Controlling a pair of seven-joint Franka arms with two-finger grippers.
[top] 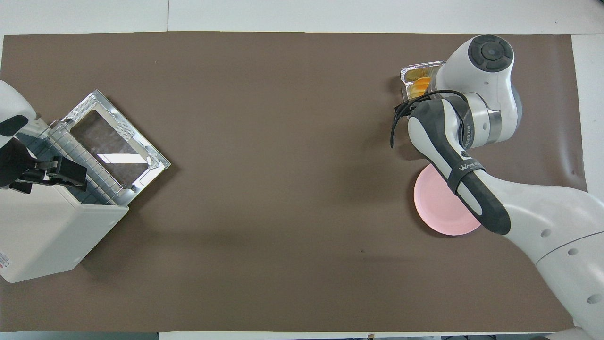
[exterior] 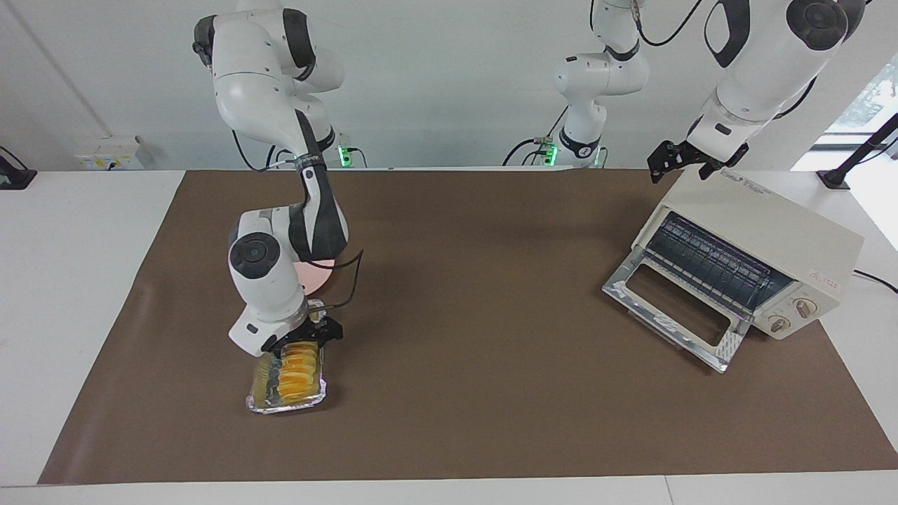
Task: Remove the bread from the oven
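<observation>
The bread (exterior: 297, 375) is a ridged golden-yellow loaf. It lies in a crinkled foil tray (exterior: 261, 390) on the brown mat at the right arm's end of the table. My right gripper (exterior: 306, 339) is down at the end of the loaf nearer the robots, open, with a finger on each side of it. In the overhead view the arm hides most of the bread (top: 421, 85) and the tray (top: 409, 72). The cream oven (exterior: 768, 228) stands at the left arm's end with its door (exterior: 672, 310) dropped open. My left gripper (exterior: 672, 161) waits over the oven's top.
A round pink plate (exterior: 317, 278) lies on the mat nearer the robots than the tray, partly under the right arm; it also shows in the overhead view (top: 439, 208). The oven's wire rack (exterior: 708, 263) holds nothing. The brown mat (exterior: 477, 337) covers the table.
</observation>
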